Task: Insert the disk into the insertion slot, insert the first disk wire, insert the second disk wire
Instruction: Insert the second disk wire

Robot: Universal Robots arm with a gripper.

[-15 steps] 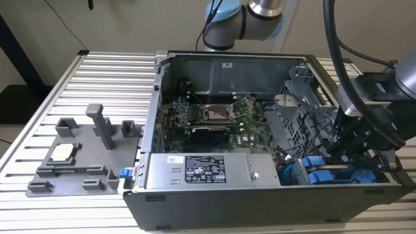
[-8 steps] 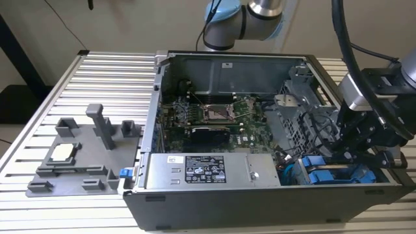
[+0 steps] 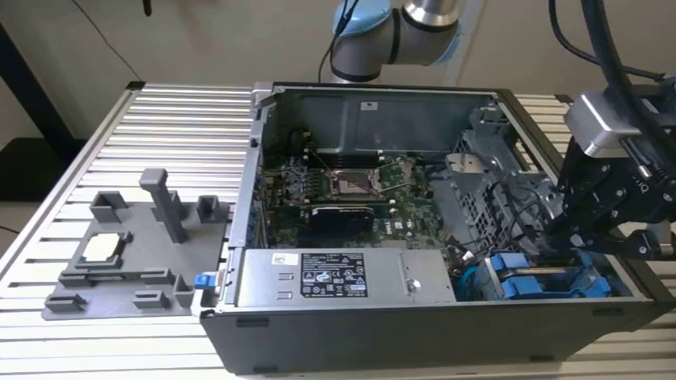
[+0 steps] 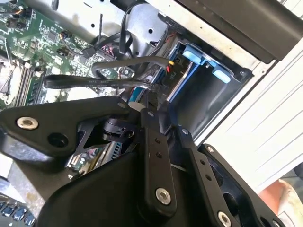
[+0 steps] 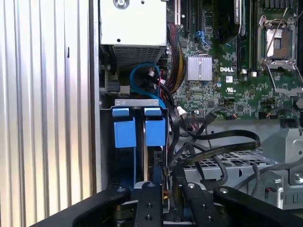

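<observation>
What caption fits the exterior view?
Robot claw lowered into an open computer case, beside a blue-framed drive and an empty blue frame.

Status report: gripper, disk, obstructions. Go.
Gripper low inside the case, at the drive bay. One blue-framed drive seated in the bay, an empty blue frame beside it. Black cables loop right beside the fingers.

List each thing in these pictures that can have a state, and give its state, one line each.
computer case: side open, lying flat.
disk: seated upright in its slot.
other blue frame: empty, beside it.
processor socket: empty.
gripper: low at the drive bay, among black cables.
</observation>
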